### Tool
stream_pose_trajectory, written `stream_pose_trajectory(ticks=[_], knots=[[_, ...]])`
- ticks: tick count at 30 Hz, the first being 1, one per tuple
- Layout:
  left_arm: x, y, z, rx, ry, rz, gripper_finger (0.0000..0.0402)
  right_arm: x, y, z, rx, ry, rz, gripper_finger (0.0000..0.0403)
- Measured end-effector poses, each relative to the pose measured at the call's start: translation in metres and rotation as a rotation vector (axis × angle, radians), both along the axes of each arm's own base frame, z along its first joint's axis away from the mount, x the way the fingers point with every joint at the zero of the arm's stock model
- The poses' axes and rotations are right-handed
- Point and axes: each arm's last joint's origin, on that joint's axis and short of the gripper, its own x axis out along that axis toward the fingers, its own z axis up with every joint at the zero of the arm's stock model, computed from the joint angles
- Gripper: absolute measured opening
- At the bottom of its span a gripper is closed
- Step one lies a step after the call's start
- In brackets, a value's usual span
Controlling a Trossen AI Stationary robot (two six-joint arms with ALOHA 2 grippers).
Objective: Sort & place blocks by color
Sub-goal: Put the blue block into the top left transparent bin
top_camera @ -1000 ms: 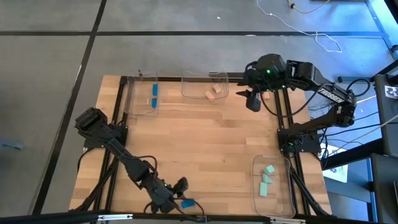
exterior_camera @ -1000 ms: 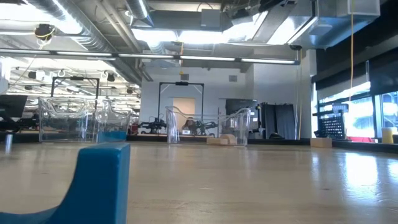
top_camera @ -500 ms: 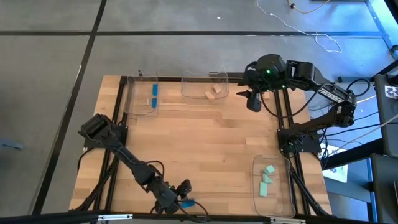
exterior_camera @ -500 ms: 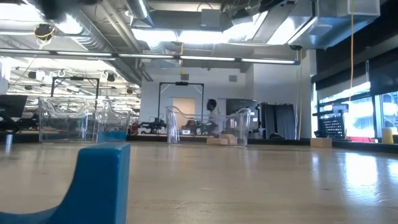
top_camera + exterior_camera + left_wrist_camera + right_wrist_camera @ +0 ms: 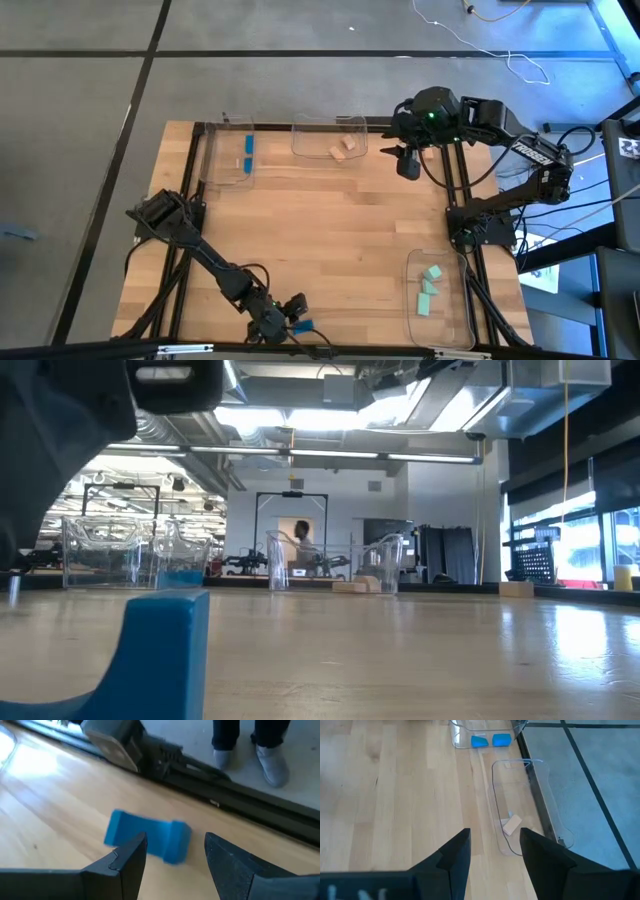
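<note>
A blue block (image 5: 148, 837) lies on its side on the wooden table close to the near edge (image 5: 303, 325), and fills the low view's left (image 5: 150, 655). My left gripper (image 5: 175, 845) (image 5: 287, 311) stands open just above and behind it, slanting down, touching nothing. My right gripper (image 5: 492, 847) (image 5: 405, 160) waits open, high over the far right. Two blue blocks (image 5: 247, 154) lie in the far-left tray, tan blocks (image 5: 345, 148) in the far-middle tray, and green blocks (image 5: 430, 290) in the near-right tray.
Three clear plastic trays stand on the table: far left (image 5: 228, 175), far middle (image 5: 310, 135), near right (image 5: 415, 320). A black frame rail (image 5: 210, 795) runs past the near edge, with a person's feet (image 5: 270, 755) beyond it. The table's middle (image 5: 330, 230) is bare wood.
My left gripper has come down toward the blue block at the near edge, staying open; its arm now shows in the low view's upper left. The block has not moved.
</note>
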Motion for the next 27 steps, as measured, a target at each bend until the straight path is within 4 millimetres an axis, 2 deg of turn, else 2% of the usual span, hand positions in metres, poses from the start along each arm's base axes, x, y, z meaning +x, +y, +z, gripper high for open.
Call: stream_pose_trajectory(ticks=[13,21,27], knots=[[0.009,0.003,-0.014,0.024,-0.012,0.003,0.0192,0.000,0.000,0.000,-0.002,0.001,0.002,0.0171],[0.019,-0.002,-0.014,-0.292,0.072,0.095,0.0192,0.000,0.000,0.000,-0.001,0.004,0.002,0.0171],[0.017,-0.006,-0.023,-0.234,0.031,0.130,0.0192,0.000,0.000,0.000,-0.001,0.004,0.002,0.0171]])
